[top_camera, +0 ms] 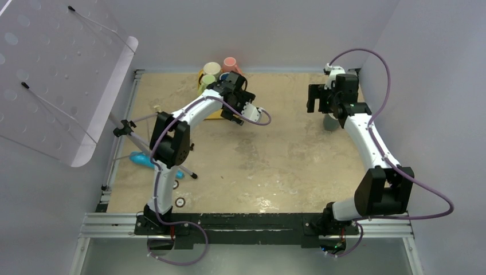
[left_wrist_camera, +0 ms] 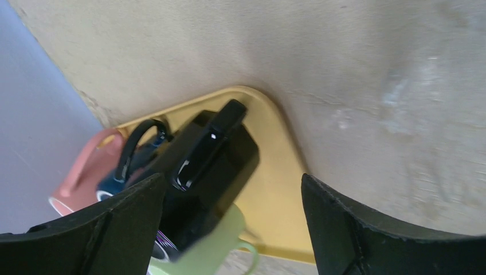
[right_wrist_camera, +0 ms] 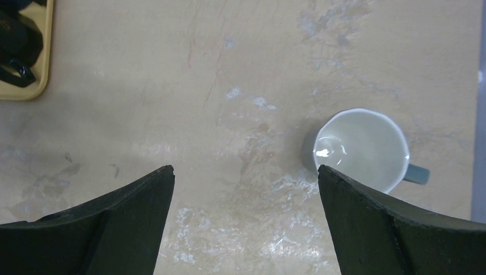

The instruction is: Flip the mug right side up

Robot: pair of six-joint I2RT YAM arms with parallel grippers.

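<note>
Glossy mug (right_wrist_camera: pixel 361 149), seemingly ceramic

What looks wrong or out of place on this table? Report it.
Nothing looks spilled or broken. The mug stands mouth up, alone on the table, apart from the tray holding the other mugs. The surface is only scuffed, with pale patches.

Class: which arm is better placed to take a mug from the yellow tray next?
Left. The left pincer, open, hangs over the yellow tray and black mug; the right pincer stands open by the upright mug, far off.
</note>
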